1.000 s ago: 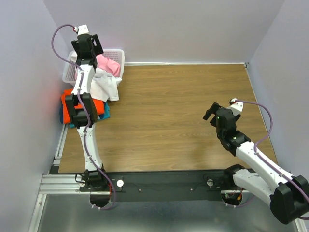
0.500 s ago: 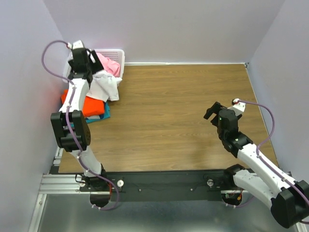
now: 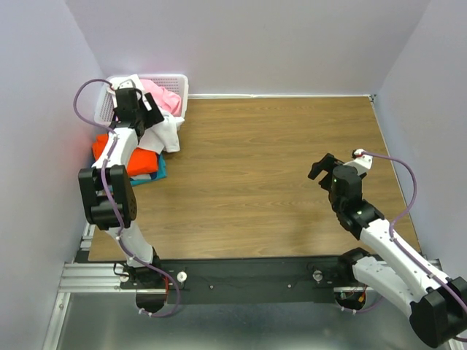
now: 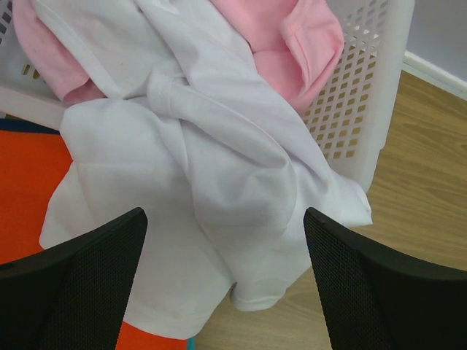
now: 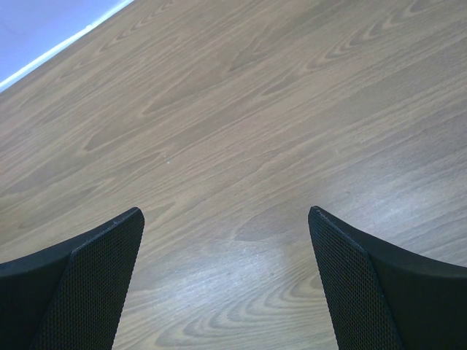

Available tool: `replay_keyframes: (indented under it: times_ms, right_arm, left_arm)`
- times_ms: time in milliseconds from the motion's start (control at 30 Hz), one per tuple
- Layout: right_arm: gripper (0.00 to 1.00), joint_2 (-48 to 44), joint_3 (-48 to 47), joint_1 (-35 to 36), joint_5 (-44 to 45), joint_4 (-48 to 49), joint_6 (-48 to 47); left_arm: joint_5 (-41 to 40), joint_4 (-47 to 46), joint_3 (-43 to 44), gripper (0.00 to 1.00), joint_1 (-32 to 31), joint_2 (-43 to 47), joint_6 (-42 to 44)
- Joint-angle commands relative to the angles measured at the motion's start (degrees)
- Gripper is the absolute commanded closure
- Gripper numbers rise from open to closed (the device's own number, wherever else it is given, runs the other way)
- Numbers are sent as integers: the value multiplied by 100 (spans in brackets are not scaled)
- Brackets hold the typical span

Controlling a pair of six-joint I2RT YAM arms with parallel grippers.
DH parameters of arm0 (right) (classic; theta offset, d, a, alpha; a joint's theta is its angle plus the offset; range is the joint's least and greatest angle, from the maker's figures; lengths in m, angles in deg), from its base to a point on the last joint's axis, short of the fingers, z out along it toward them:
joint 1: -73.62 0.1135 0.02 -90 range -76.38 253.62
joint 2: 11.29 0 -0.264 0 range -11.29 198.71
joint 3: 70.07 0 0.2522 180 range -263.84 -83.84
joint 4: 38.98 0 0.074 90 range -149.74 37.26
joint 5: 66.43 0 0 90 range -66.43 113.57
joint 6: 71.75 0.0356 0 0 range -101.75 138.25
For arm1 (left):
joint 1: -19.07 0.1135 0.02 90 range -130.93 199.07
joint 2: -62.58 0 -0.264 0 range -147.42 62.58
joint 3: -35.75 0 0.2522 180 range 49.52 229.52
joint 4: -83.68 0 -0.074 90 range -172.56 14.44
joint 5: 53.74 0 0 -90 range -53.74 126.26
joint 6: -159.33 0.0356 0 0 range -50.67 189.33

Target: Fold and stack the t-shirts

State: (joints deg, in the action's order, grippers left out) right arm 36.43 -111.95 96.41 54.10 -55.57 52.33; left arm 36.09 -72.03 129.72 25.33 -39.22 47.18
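Note:
A white t-shirt [image 3: 166,132] spills out of the basket's front and hangs down to the table; in the left wrist view the white t-shirt [image 4: 219,175] fills the middle. A pink t-shirt [image 3: 165,95] lies crumpled inside the basket, and the pink t-shirt [image 4: 281,44] shows above the white one. An orange t-shirt [image 3: 136,158] rests on a teal t-shirt [image 3: 158,171] in front of the basket. My left gripper [image 3: 145,109] [image 4: 225,219] hovers open just above the white t-shirt, holding nothing. My right gripper [image 3: 319,166] [image 5: 225,215] is open over bare wood at the right.
The white lattice basket [image 3: 177,79] [image 4: 365,102] stands in the far left corner against the walls. The wooden table [image 3: 277,168] stretches from the shirts to the right wall. A metal rail [image 3: 87,219] runs along the table's left edge.
My left arm has folded back and its gripper has come down from above the basket to just over the white t-shirt. The right arm has barely moved.

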Motion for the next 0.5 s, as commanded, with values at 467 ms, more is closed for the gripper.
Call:
replay_keyframes:
  times_ms: [467]
  right_arm:
    - [0, -97, 8, -11, 191, 11, 46]
  left_arm:
    - [60, 327, 979, 28, -28, -859, 0]
